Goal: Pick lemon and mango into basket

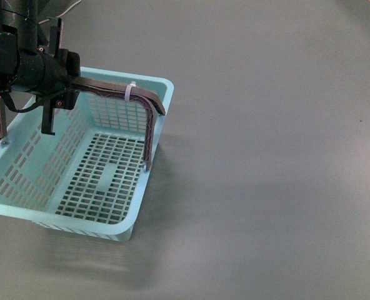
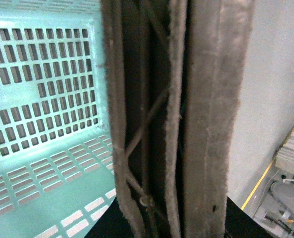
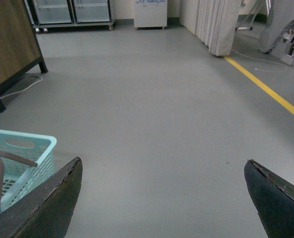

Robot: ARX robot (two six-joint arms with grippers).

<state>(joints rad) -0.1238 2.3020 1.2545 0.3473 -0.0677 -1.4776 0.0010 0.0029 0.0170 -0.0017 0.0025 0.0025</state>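
We log basket [image 1: 60, 217] empty at near left | lemon and mango unseen, both picks remain | our left gripper [image 1: 74, 85]: jaws clamped on its brown handle [image 1: 110, 92] | our right gripper [image 3: 163, 166]: jaws apart, holding nothing

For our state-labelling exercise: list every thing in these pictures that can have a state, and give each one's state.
Light blue-green slotted plastic basket: upright, empty.
Brown basket handle: raised over the basket, one end at the left gripper.
Left gripper: above the basket at the handle; open or shut, cannot tell.
Right gripper: open, holding nothing.
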